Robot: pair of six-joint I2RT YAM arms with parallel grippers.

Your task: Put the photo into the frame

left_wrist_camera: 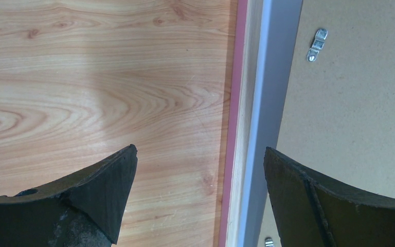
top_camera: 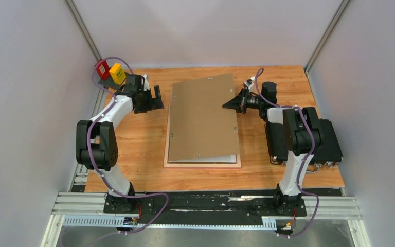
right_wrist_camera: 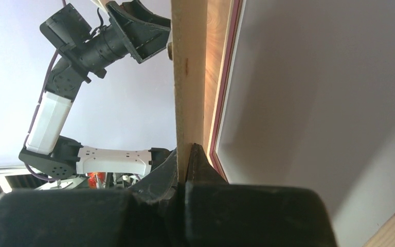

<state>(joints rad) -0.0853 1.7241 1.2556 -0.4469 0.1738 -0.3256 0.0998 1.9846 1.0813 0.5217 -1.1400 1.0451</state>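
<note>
Wooden tabletop (top_camera: 139, 149): my left gripper (left_wrist_camera: 200, 148) gapes wide, empty, over the frame (left_wrist_camera: 235, 103) at 10 o'clock; my right gripper (right_wrist_camera: 187, 149) pinches the backing board (top_camera: 200, 118) at 2 o'clock.

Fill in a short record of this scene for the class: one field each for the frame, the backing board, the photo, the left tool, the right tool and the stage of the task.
frame: lies flat on the table, pink rim showing at its near edge
backing board: brown, askew over the frame, right edge lifted off it
photo: printed side not visible in any view
left tool: open, holding nothing, at the frame's left edge
right tool: shut on the backing board's right edge
stage: board not yet seated in the frame
</note>
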